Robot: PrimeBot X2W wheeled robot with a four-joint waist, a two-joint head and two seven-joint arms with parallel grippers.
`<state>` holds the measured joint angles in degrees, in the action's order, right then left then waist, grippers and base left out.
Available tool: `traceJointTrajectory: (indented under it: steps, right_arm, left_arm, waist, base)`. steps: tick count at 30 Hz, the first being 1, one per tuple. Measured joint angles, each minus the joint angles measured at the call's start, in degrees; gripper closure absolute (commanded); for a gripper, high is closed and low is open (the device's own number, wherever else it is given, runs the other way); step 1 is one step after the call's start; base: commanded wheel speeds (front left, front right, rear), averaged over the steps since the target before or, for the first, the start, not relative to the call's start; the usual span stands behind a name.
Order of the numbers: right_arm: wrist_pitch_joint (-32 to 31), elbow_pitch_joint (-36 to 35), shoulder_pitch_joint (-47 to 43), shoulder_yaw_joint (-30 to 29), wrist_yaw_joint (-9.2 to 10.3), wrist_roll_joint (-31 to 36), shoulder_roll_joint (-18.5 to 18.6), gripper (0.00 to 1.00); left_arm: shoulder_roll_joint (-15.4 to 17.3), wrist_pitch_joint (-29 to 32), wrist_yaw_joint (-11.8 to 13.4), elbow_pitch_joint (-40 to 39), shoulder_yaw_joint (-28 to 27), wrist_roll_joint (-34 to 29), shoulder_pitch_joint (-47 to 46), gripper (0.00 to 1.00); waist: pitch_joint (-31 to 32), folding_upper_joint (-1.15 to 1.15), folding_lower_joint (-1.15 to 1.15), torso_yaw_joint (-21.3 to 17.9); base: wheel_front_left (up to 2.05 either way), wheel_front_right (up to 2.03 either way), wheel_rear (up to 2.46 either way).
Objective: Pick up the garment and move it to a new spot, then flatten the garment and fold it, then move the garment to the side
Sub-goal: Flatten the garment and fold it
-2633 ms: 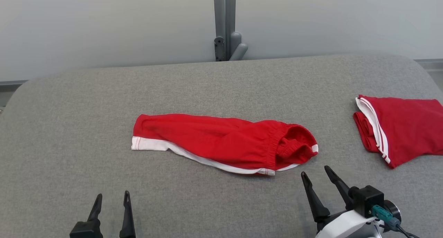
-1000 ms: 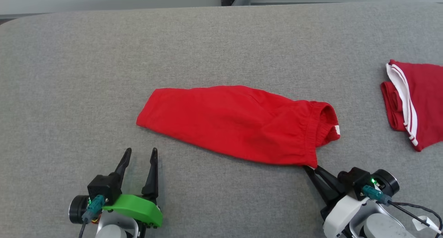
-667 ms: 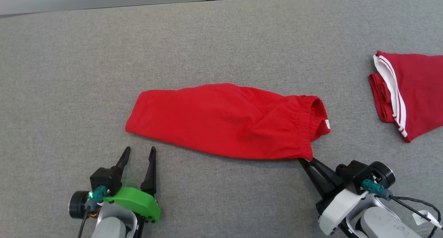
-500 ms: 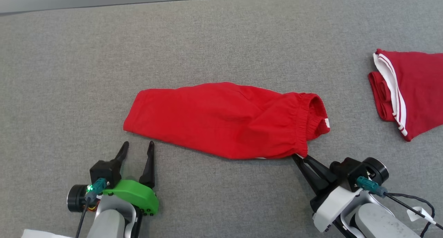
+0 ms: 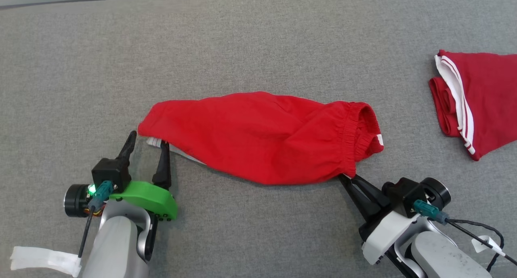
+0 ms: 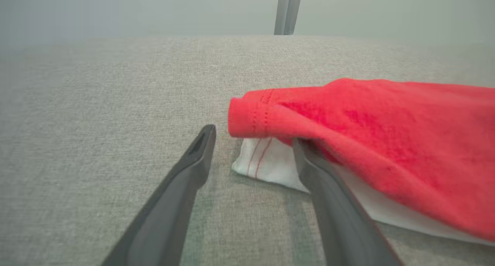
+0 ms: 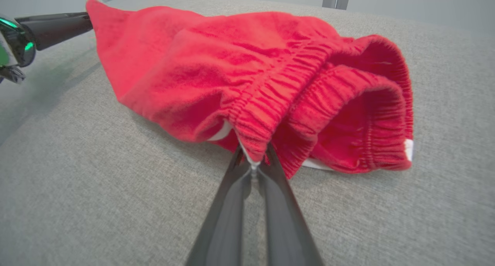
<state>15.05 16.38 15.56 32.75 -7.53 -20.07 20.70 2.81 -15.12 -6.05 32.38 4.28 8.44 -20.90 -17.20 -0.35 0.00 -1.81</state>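
Left wrist view: L jaws wide open around the white hem corner (image 6: pixel 263 159) of the red shorts (image 5: pixel 258 136), mid-worktop (image 5: pixel 258 35). R jaws pinched shut on the waistband (image 7: pixel 251 140). Push L deeper and catch both layers before closing.

A grey fabric-covered table (image 5: pixel 258 35) carries a long red garment (image 5: pixel 258 136) lying across its middle and, well apart at the right, a folded red garment (image 5: pixel 484 104) with white stripes.
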Motion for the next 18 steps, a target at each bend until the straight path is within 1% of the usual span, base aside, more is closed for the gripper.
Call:
traceJointTrajectory:
  steps: [2, 5, 12, 18]
  right_arm:
    - [0.00, 0.34, -0.01, -0.29, 0.00, 0.00, -0.23, 1.00]
    - [0.00, 0.81, -0.03, -0.35, 0.00, 0.01, -0.65, 1.00]
    - [0.00, 1.22, 0.05, 0.04, 0.00, 0.00, -1.27, 1.00]
    - [0.00, 1.69, 1.08, 0.33, 0.00, -0.32, -1.62, 1.00]
  left_arm:
    - [0.00, 0.00, 0.02, -2.29, 0.09, -0.63, 0.15, 0.00]
    - [0.01, 0.00, 0.02, -2.77, 0.35, -0.76, 0.61, 0.00]
    - [0.00, 0.00, -0.09, -1.26, 1.03, -2.50, -0.02, 0.00]
    - [0.04, 0.00, -0.57, -0.16, 1.47, -4.00, -4.51, 0.00]
  waist:
    - [0.27, 0.00, 0.00, -0.05]
    - [0.49, 0.00, 0.00, 0.01]
    - [0.21, 0.00, 0.00, -0.08]
    - [-0.93, 0.00, 0.00, -0.68]
  base:
    - [0.00, 0.00, 0.00]
    - [0.00, 0.00, 0.00]
    - [0.00, 0.00, 0.00]
    - [0.00, 0.00, 0.00]
